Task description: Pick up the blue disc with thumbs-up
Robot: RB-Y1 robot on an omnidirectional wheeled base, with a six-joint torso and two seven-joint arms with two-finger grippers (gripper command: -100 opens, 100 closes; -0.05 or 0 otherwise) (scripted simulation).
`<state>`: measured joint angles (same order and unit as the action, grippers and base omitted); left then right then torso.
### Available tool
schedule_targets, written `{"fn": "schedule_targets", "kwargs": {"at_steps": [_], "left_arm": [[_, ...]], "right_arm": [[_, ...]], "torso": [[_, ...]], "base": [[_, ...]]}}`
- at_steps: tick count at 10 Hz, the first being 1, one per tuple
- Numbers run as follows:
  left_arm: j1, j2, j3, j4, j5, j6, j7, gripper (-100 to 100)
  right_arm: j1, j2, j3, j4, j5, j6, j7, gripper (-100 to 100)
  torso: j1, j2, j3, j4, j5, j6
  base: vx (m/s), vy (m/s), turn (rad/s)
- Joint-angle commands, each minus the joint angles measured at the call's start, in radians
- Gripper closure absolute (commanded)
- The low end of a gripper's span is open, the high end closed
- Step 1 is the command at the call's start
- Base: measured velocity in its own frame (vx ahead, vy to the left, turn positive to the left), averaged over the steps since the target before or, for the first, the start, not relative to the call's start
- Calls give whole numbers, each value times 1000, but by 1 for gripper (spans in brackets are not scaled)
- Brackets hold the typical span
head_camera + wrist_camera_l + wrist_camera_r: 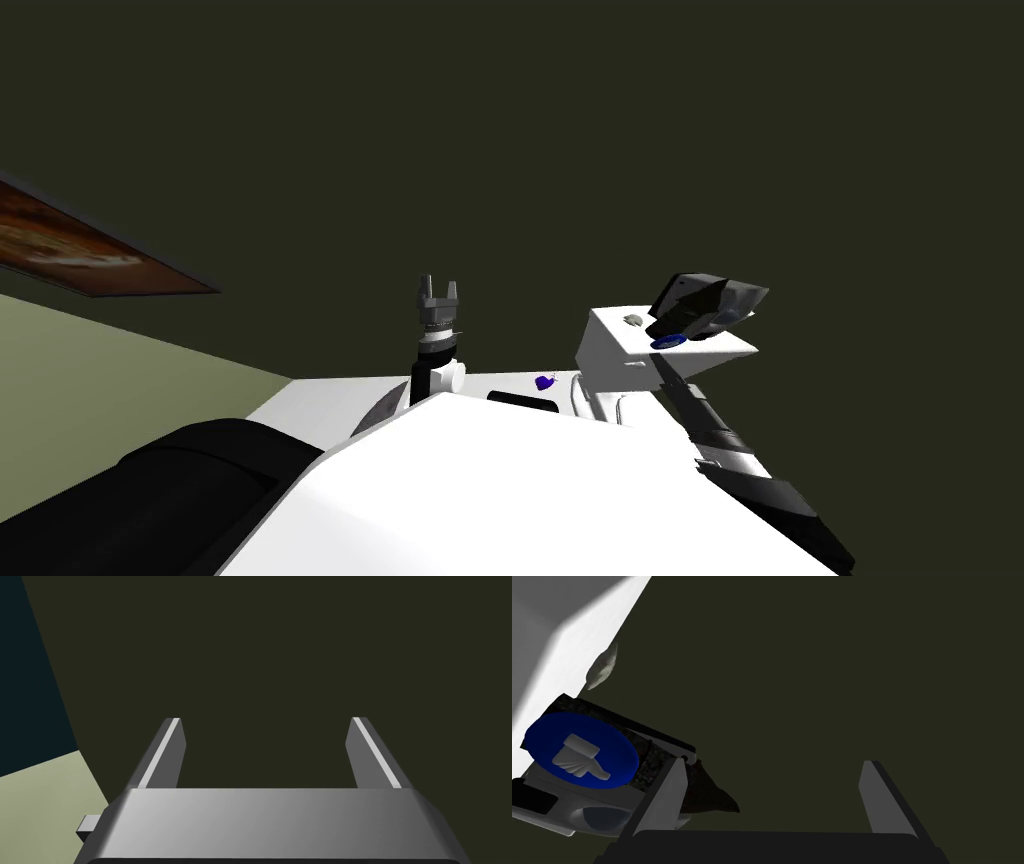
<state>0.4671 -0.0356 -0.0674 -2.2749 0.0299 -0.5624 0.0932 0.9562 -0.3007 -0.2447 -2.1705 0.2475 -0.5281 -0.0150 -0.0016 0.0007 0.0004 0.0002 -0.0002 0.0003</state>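
right now your right pincer (773, 765) is hovering released, fingers spread, with the blue thumbs-up disc (579, 751) lying just outside one finger, at the edge of the white table (557, 636), near a small grey lump (602, 666). your left pincer (265, 721) is standing released too.

From the head we look outward; the left wrist camera faces along the left gripper (266, 722); the right wrist's, close, shares the blue disc (579, 751) with the head.
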Motion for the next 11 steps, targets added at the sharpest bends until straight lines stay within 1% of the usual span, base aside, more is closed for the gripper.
{"fn": "schedule_targets", "kwargs": {"at_steps": [1,2,3,4,5,6,7,8,9,10,11], "left_arm": [[0,0,0,0,0,0,0,0],[0,0,0,0,0,0,0,0],[0,0,0,0,0,0,0,0],[0,0,0,0,0,0,0,0],[0,0,0,0,0,0,0,0],[0,0,0,0,0,0,0,0],[0,0,0,0,0,0,0,0],[0,0,0,0,0,0,0,0],[0,0,0,0,0,0,0,0],[0,0,0,0,0,0,0,0],[0,0,0,0,0,0,0,0]], "right_arm": [[31,-9,-13,10,16,3,8,-100],[76,-30,-44,31,44,1,19,-100],[89,-30,-44,31,44,1,19,-100],[116,-50,-76,54,74,-1,31,-100],[149,-50,-76,54,74,-1,31,-100],[173,-72,-106,79,105,-3,42,-100],[200,-72,-106,79,105,-3,42,-100],[235,-94,-136,105,136,-5,53,-100],[266,-94,-136,105,136,-5,53,-100],[270,-94,-136,105,136,-5,53,-100],[311,-117,-164,131,168,-8,63,-100]], "torso": [[0,0,0,0,0,0],[0,0,0,0,0,0],[0,0,0,0,0,0],[0,0,0,0,0,0],[0,0,0,0,0,0],[-1,0,0,0,0,1],[-1,0,0,0,0,0],[0,0,0,0,0,1],[-1,0,0,0,0,0],[-1,0,0,0,0,1],[0,-1,0,0,0,1]], "base": [[-19,-12,302],[-29,-6,375],[-27,-8,327],[-30,-16,417],[-25,-17,321],[-31,-18,341],[-27,-10,333],[-36,-10,437],[-32,-15,304],[-14,-10,65],[-32,-6,425]]}}
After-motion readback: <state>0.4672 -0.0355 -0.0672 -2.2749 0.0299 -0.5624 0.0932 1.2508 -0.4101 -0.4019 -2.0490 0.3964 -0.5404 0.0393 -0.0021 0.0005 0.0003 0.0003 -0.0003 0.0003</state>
